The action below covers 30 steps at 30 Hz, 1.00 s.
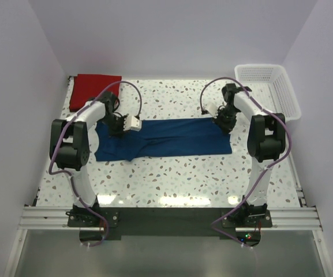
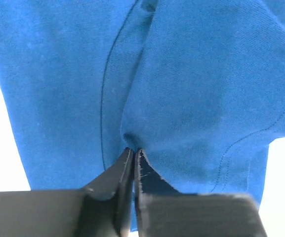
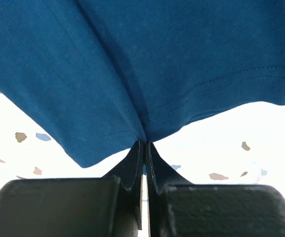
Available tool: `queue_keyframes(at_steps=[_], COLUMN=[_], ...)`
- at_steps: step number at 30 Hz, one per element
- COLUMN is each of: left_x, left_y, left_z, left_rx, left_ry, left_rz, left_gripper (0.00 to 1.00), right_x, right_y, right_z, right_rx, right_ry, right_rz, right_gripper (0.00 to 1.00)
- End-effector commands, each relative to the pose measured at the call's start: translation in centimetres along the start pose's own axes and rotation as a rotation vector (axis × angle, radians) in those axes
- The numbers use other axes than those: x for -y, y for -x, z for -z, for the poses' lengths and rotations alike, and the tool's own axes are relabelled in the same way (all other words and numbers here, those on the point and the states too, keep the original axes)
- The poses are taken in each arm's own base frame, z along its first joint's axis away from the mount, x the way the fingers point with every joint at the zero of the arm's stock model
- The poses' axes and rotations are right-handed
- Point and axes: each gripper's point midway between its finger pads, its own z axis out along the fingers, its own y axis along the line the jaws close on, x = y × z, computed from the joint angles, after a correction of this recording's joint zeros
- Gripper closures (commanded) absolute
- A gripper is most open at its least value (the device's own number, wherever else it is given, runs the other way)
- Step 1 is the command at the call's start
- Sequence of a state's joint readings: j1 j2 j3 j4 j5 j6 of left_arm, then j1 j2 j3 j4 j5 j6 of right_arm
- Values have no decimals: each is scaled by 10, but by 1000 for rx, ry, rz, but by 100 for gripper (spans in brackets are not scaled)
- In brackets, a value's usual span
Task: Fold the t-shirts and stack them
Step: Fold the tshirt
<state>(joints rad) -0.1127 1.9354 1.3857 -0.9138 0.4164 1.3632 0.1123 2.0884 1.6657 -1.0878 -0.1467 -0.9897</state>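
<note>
Your left pincer (image 2: 134,154) pinches a fold of the navy shirt (image 1: 172,138), your right pincer (image 3: 144,146) its stitched hem; the red shirt (image 1: 94,89) lies folded, far left.

The left arm (image 1: 77,147) and right arm (image 1: 264,141) look alike: white tubular links joined by chunky black joint housings. A loose purple cable (image 1: 126,82) loops along each. Black bases (image 1: 85,218) sit on a silver aluminium rail (image 1: 42,217). The left gripper (image 2: 134,150) and right gripper (image 3: 145,143) have matte black fingers (image 2: 110,180), wedge-shaped and tapering to thin tips. A white block (image 1: 133,122) sits at the left wrist.
</note>
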Motion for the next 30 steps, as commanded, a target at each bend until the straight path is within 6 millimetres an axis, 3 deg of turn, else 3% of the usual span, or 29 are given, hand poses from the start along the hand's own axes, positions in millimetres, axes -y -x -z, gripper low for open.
queue_keyframes(at_steps=[1, 2, 8, 12, 17, 21, 24, 26, 30], left_x=[7, 8, 25, 42, 76, 115, 130, 134, 119], left_y=[15, 19, 28, 30, 29, 20, 17, 18, 23], left_z=[14, 21, 47, 60, 73, 73, 77, 81, 88], left_rx=[44, 52, 59, 62, 53, 35, 26, 24, 21], left_ry=[-4, 16, 70, 81, 83, 47, 51, 53, 93], left_rz=[-46, -54, -81, -87, -103, -97, -110, -121, -115], left_gripper=[96, 100, 100, 100, 100, 100, 100, 100, 100], right_x=[-4, -6, -20, -41, -72, -101, -110, -112, -98], right_y=[-4, -4, -9, -21, -38, -60, -65, -65, -54], right_z=[9, 11, 35, 43, 60, 57, 56, 54, 59], right_rx=[-18, -18, -2, -14, -13, -34, -34, -38, -23], right_ry=[4, 4, -16, 12, 7, 44, 49, 65, 44], right_rz=[10, 13, 24, 29, 56, 71, 73, 73, 67], right_gripper=[100, 100, 100, 100, 100, 100, 100, 100, 100])
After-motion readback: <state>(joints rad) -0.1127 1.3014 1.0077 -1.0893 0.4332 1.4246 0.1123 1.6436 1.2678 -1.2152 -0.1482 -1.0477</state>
